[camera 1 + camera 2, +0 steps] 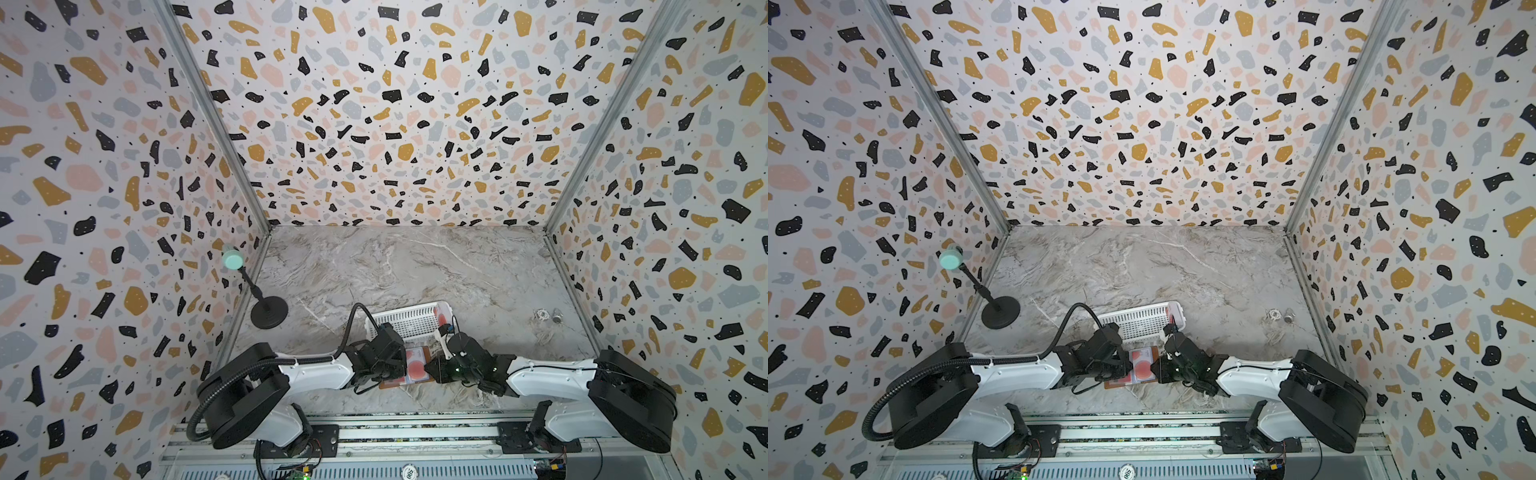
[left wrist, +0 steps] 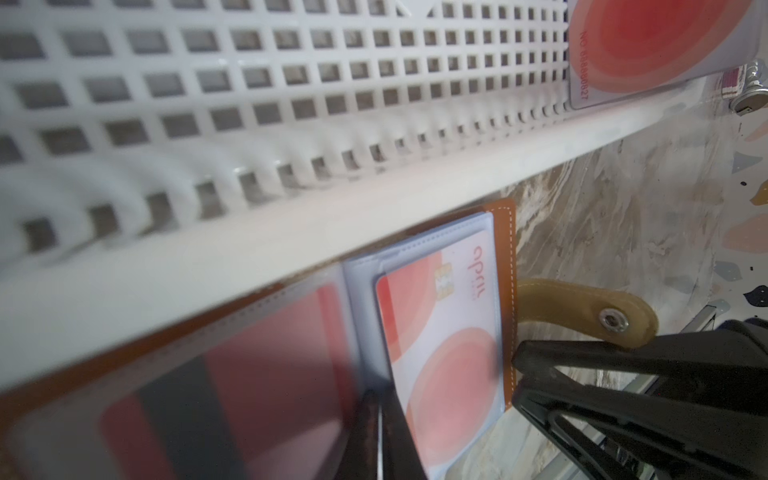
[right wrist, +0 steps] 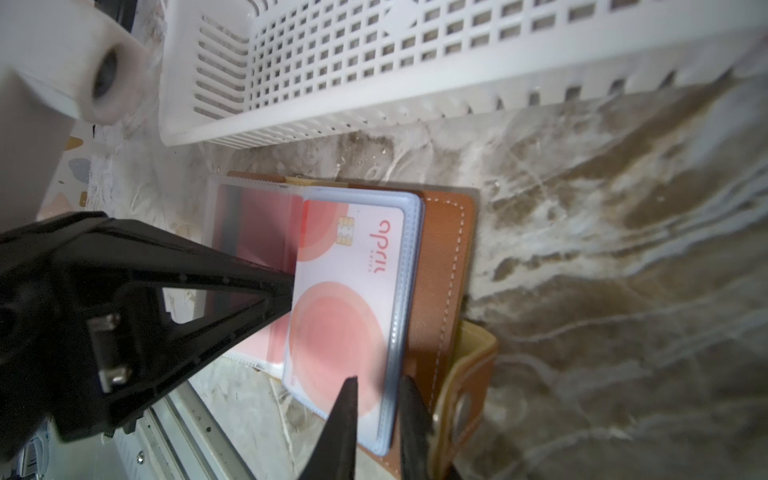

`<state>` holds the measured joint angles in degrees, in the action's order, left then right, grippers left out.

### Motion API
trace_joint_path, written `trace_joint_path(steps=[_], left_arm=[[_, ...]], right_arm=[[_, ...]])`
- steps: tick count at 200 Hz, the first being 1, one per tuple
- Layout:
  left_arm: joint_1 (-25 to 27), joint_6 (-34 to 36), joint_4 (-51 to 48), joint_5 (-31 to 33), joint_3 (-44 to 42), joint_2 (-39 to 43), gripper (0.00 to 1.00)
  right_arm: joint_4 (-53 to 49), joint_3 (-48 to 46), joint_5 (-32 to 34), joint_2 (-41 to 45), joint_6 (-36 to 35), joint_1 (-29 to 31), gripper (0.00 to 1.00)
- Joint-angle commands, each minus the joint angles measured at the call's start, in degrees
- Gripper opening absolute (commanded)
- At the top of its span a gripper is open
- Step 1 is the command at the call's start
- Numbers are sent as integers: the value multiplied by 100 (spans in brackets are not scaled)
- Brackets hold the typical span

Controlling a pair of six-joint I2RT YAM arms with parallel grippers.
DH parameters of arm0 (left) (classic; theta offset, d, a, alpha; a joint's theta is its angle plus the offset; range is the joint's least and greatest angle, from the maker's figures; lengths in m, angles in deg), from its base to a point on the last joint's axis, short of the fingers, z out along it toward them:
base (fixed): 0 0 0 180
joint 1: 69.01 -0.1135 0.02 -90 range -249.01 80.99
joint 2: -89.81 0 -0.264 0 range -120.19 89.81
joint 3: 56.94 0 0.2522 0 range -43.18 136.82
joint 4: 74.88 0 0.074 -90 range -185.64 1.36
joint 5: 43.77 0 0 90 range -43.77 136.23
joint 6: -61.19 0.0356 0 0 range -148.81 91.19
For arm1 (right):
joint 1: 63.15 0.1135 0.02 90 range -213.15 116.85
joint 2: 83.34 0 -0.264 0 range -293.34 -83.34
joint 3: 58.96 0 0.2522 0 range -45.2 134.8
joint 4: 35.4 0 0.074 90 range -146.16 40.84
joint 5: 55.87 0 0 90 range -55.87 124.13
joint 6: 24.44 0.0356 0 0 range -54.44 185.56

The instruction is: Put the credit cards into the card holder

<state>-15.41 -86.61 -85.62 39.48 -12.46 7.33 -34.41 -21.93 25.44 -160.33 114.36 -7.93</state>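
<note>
The tan card holder (image 1: 392, 384) lies open near the table's front edge in both top views, snap tab (image 2: 602, 316) out to the side. One credit card (image 3: 349, 291) sits in the top blue-edged sleeve, and another shows its dark stripe under the clear page (image 2: 257, 374). A further card (image 1: 442, 318) rests at the end of the white basket. My left gripper (image 2: 379, 399) is shut at the fold between the pages, a thin pale sleeve edge pinched in it. My right gripper (image 3: 378, 386) stands slightly open over the sleeve stack's near edge, beside the tab.
The white slotted basket (image 1: 411, 320) stands just behind the holder, its rim almost over it. A black round-based stand with a mint head (image 1: 269, 311) is at the left wall. Small metal bits (image 1: 548, 316) lie at the right. Patterned walls close three sides.
</note>
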Motion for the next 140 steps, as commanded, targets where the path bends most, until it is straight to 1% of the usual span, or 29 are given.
trace_joint_path(steps=[1,76,140], left_arm=[[54,66,-67,55,143,-93,9],[89,50,-93,86,153,-196,9],[133,-47,73,60,153,-207,9]], right_arm=[[140,-50,-71,-29,30,-31,21],[450,-155,-214,-124,75,-116,22],[603,-244,-261,371,-61,-117,21]])
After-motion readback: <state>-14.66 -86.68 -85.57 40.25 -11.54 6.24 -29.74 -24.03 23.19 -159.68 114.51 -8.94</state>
